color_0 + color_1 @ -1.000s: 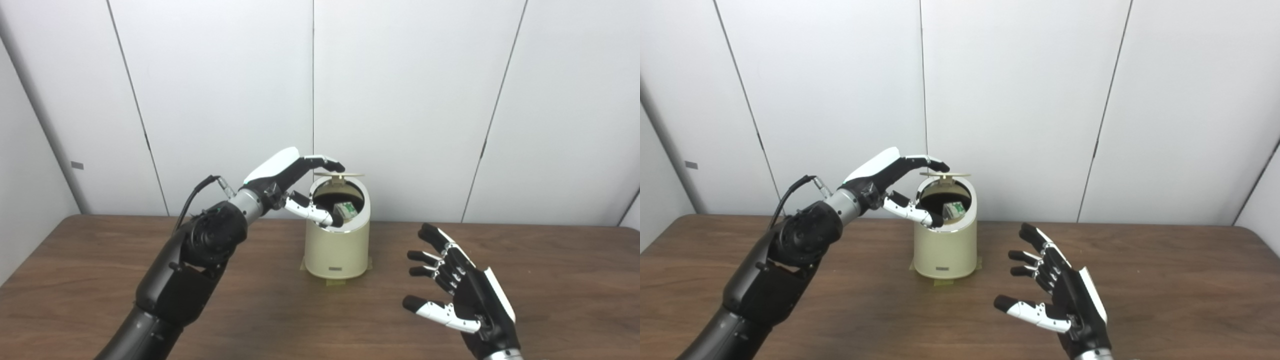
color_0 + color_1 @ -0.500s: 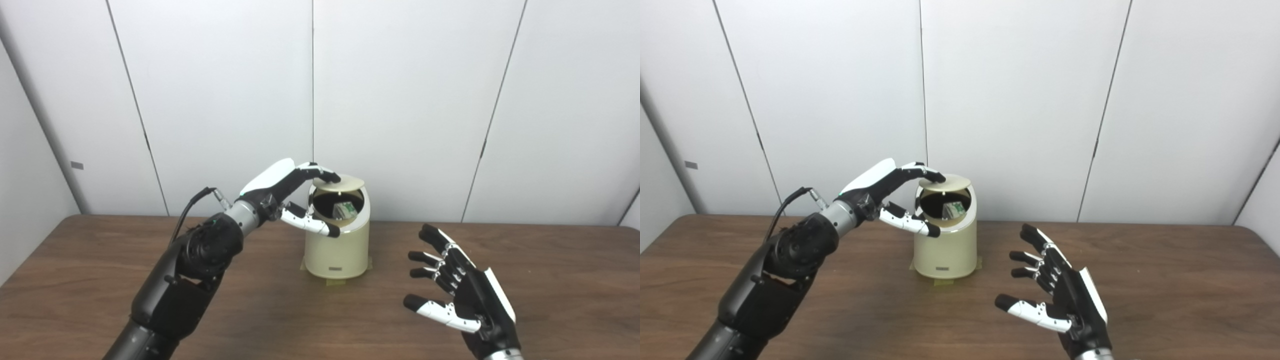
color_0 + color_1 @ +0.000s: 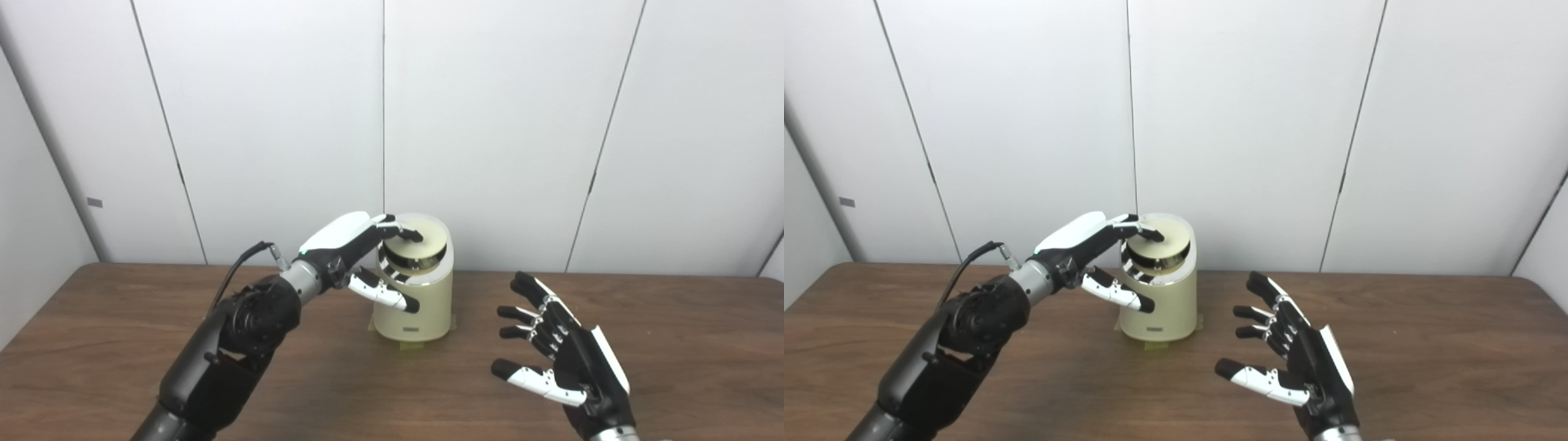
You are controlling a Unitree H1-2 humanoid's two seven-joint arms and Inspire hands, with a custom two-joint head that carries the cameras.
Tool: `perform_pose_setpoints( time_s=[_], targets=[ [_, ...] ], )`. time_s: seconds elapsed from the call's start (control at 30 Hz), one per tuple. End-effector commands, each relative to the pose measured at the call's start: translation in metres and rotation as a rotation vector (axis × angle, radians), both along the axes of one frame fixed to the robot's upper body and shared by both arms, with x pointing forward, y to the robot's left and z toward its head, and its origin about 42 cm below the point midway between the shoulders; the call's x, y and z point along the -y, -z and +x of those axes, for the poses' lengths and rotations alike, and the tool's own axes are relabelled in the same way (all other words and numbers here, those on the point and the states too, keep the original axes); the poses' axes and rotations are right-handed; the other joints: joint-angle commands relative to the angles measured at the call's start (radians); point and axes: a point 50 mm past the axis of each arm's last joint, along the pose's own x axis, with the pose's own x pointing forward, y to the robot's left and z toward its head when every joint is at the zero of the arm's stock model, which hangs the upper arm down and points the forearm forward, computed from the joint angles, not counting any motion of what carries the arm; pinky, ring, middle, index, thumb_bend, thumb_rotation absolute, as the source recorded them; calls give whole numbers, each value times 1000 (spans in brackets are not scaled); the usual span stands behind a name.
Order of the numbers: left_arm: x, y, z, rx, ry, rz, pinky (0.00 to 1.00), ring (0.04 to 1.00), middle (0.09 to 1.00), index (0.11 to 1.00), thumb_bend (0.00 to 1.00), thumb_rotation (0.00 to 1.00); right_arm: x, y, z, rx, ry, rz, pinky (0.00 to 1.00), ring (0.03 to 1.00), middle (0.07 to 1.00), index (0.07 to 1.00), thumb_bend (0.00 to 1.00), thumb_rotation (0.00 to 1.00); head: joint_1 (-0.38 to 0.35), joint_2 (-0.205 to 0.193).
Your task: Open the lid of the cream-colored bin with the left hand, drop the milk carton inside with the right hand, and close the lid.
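Observation:
The cream-colored bin [image 3: 414, 303] stands near the back middle of the table. Its round lid [image 3: 419, 244] is lowered almost flat onto the top opening. My left hand [image 3: 358, 251] reaches over the bin's left side, its fingertips [image 3: 411, 234] pressing on the lid and its thumb hanging in front of the bin wall. The milk carton is out of sight, with the lid covering the opening. My right hand [image 3: 560, 361] hovers to the right of the bin and nearer the front edge, open, palm turned left, holding nothing.
The brown wooden table [image 3: 110, 343] stretches wide on both sides of the bin. White wall panels [image 3: 502, 122] rise right behind the table's back edge. Tape tabs [image 3: 409, 345] show under the bin's base.
My left hand has pushed the lid down from raised to nearly closed, hiding the carton that showed inside the bin. The right hand has barely moved.

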Motion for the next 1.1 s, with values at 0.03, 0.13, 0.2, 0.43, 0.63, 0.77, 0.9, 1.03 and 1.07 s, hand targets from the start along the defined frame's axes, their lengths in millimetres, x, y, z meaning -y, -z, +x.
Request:
perform_pose_setpoints(
  time_s=[0.03,0.13,0.2,0.43,0.63,0.77,0.9,1.03,1.07],
  targets=[
    [3,-23,1,109,36,21,1000,1000,861,833,930,357,-4,-20,2,72,-8,11,640,760,892,875,796,285,0,2],
    [5,-19,-2,172,61,80,1000,1000,843,832,933,361,-5,-21,1,71,-8,13,638,759,891,873,797,284,-3,7],
    [6,-16,-5,211,70,132,1000,1000,834,831,938,370,-6,-21,1,74,-8,14,636,757,885,872,798,281,-4,9],
    [8,-15,-11,240,80,334,1000,1000,803,813,932,366,-6,-23,1,79,-5,6,633,751,887,874,792,290,-4,16],
    [14,-12,-12,214,43,646,1000,1000,791,787,988,366,-5,-24,0,73,0,9,629,753,877,870,798,297,-7,24],
    [15,-8,-12,169,19,733,1000,1000,794,782,1000,386,-3,-26,-2,77,4,5,621,753,875,869,802,319,-8,27],
    [13,-5,-12,138,7,749,1000,1000,803,786,1000,400,-3,-27,-2,78,7,2,615,751,871,869,801,326,-6,31],
    [12,-6,-14,128,7,686,1000,1000,811,797,1000,408,-2,-26,-2,75,5,6,614,752,872,869,800,324,-5,31],
    [11,-9,-17,142,13,635,1000,1000,812,799,1000,406,-2,-25,-2,75,7,3,614,752,872,869,801,326,-5,30]
  ],
)
